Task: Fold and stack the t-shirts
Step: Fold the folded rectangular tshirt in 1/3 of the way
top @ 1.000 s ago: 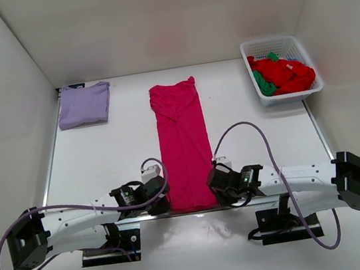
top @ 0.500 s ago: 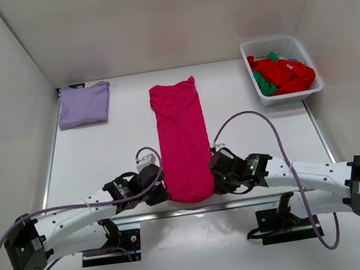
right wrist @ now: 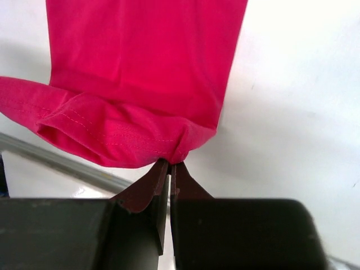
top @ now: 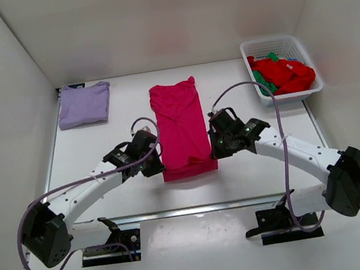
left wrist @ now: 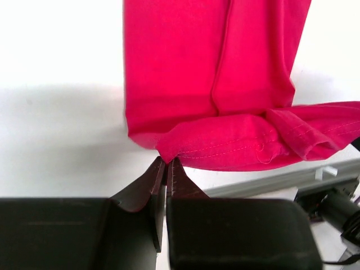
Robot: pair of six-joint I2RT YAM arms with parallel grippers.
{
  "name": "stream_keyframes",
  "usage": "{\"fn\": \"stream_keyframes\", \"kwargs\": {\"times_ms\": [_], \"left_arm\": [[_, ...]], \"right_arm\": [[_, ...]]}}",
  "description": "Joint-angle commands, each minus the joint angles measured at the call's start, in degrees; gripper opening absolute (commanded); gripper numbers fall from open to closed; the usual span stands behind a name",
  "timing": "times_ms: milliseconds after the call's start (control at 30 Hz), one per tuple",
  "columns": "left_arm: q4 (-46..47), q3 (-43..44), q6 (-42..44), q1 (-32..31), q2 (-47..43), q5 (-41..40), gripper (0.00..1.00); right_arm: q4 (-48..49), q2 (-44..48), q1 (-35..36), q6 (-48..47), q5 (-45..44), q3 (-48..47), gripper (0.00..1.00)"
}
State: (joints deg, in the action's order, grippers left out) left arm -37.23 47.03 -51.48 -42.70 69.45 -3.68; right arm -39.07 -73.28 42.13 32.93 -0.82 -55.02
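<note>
Magenta shirt (top: 180, 125), one soft long strip mid-counter (top: 102, 152). Your left gripper (left wrist: 167, 163) and right gripper (right wrist: 170, 164) have jaws clamped on its stitched hem corners. One lavender shirt (top: 84, 104) lies folded far-left; red and green shirts (top: 285, 72) sit crumpled in one lattice basket (top: 273, 40).

Two white arms with black joints stretched forward from their bases, elbows bowed outward and wrists turned in toward each other. The black two-finger left gripper (top: 161, 168) and the black two-finger right gripper (top: 214, 152) each had their jaws pressed together, each pinching a hem corner of the magenta-pink cloth t-shirt (top: 180, 125) and holding it raised.
</note>
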Motion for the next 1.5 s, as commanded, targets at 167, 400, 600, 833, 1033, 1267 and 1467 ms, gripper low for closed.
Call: {"fn": "stream_keyframes", "kwargs": {"times_ms": [167, 400, 600, 833, 1033, 1267, 1467], "left_arm": [[2.0, 8.1, 6.5, 7.5, 6.9, 3.3, 0.0], [3.3, 13.0, 8.9, 11.1, 13.7, 6.1, 0.0], [4.2, 16.2, 9.6, 12.6, 17.3, 7.0, 0.0], [4.5, 18.8, 11.0, 15.1, 19.7, 7.5, 0.0], [5.3, 19.7, 11.6, 16.9, 22.2, 8.7, 0.0], [7.0, 20.3, 12.4, 18.3, 26.0, 9.8, 0.0], [7.2, 22.9, 13.0, 19.1, 29.9, 10.4, 0.01]], "right_arm": [[0.0, -7.4, -6.9, -8.8, 3.1, -9.0, 0.0], [1.4, -12.4, -9.2, -11.8, 4.0, -12.6, 0.0], [2.1, -15.5, -10.8, -12.5, 4.9, -15.3, 0.0], [1.9, -19.6, -12.2, -14.6, 5.1, -19.8, 0.0], [1.7, -23.2, -13.0, -15.3, 5.2, -23.2, 0.0], [1.8, -27.8, -13.4, -16.7, 5.3, -25.7, 0.01], [2.4, -30.3, -14.6, -17.5, 5.8, -27.3, 0.0]]}}
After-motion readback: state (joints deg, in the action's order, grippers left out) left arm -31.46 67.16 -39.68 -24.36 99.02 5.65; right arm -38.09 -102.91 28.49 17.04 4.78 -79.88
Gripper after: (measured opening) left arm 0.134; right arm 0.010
